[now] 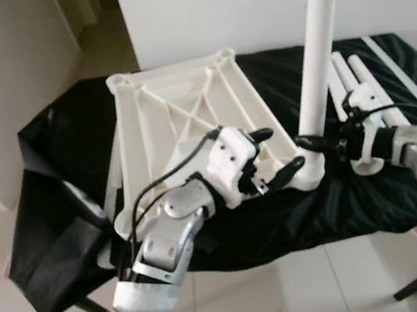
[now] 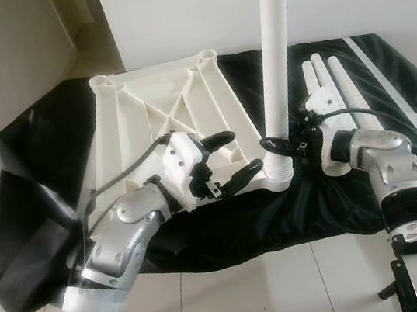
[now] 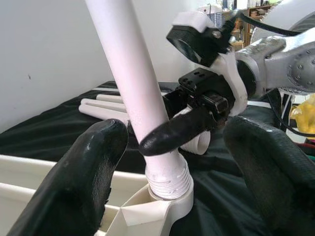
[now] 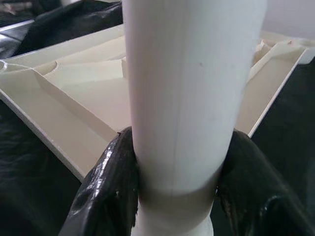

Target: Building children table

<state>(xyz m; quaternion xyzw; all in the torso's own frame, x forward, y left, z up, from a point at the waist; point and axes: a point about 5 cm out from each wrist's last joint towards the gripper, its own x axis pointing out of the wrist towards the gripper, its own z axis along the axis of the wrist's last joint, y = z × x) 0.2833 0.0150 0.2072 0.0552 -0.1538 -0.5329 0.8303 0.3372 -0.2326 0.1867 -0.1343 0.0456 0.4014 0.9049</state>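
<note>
The left gripper (image 1: pixel 271 154) sits nearest, at the near edge of the work surface, its two black fingers spread apart over the near right corner of the white tabletop panel (image 1: pixel 177 106), holding nothing. That panel lies upside down, ribbed underside up, on a black sheet (image 1: pixel 51 156) that covers the surface and hangs over its near and left edges. At the panel's near right corner a white table leg (image 1: pixel 316 38) stands upright in the corner socket (image 3: pixel 170 204), its threaded end partly visible above the socket rim in the left wrist view. The right gripper (image 1: pixel 318 143) reaches in from the right and clamps the leg just above the socket, one black finger (image 4: pixel 106 187) pressed on each side of the tube. Spare table legs (image 1: pixel 354 79) lie side by side on the sheet to the right of the upright leg, behind the right gripper. Pale floor tiles (image 1: pixel 276 295) show below the sheet's near edge.
</note>
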